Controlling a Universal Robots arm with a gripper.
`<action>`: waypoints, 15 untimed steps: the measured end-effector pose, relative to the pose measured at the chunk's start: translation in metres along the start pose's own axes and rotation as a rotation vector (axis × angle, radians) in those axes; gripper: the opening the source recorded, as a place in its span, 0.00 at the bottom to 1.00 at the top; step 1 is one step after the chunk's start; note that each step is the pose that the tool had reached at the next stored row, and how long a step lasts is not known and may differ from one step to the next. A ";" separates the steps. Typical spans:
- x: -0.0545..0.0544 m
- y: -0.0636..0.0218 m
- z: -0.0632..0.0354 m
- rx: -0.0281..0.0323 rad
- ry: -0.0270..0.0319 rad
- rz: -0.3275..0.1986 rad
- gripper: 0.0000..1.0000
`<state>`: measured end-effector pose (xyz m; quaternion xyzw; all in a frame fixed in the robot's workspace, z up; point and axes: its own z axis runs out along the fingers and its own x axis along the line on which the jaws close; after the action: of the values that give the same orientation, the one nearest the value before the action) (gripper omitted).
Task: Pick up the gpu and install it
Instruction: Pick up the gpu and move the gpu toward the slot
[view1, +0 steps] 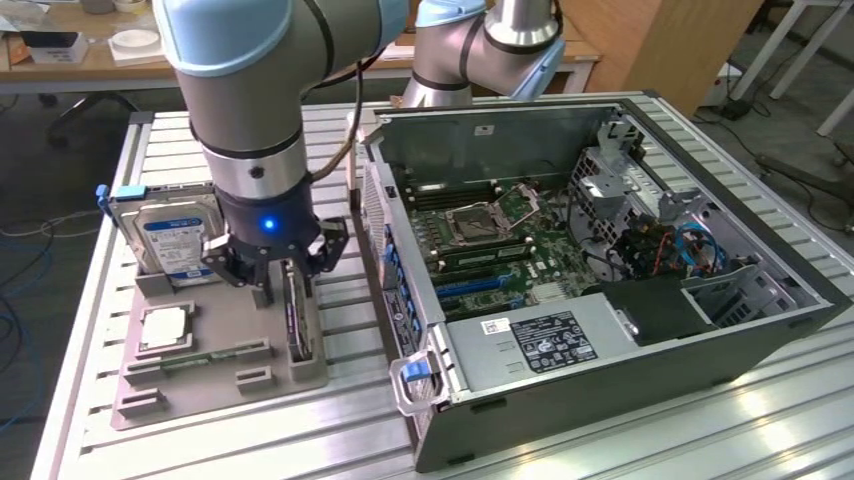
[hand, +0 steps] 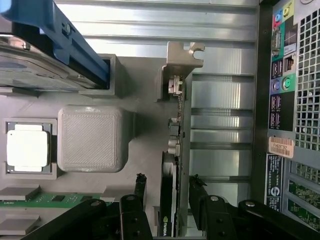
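Over the grey holder (view1: 200, 400) on the bench (view1: 747, 430), the gripper (view1: 286, 290) has its jaws part open, straddling the gpu (hand: 173, 150) standing on edge. Judged stiff, light, fragile: grip its flat faces near the top edge.

The exterior camera stands off my arm, raised, looking down at a slant across the slatted table (view1: 747, 420). My arm is in its near ground at the exterior view's left, and the open computer case (view1: 601, 385) lies at its right. My wrist camera looks straight down along my pincer (hand: 168, 180), close over the grey tray (hand: 145, 125), with my fingertips (hand: 141, 179) in the foreground. Both views take in the gpu (view1: 300, 325), the hard drive (view1: 171, 240), the CPU (view1: 163, 328) and the case's rear face.
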<state>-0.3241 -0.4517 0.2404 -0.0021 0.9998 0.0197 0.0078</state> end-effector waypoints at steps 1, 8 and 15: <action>0.000 -0.0001 0.0008 0.0000 -0.0001 0.000 0.47; 0.000 -0.0040 0.0064 -0.0001 -0.0001 0.000 0.47; -0.001 -0.0045 0.0102 0.0002 0.0007 -0.014 0.47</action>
<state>-0.3227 -0.4557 0.2300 -0.0090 0.9997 0.0196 0.0075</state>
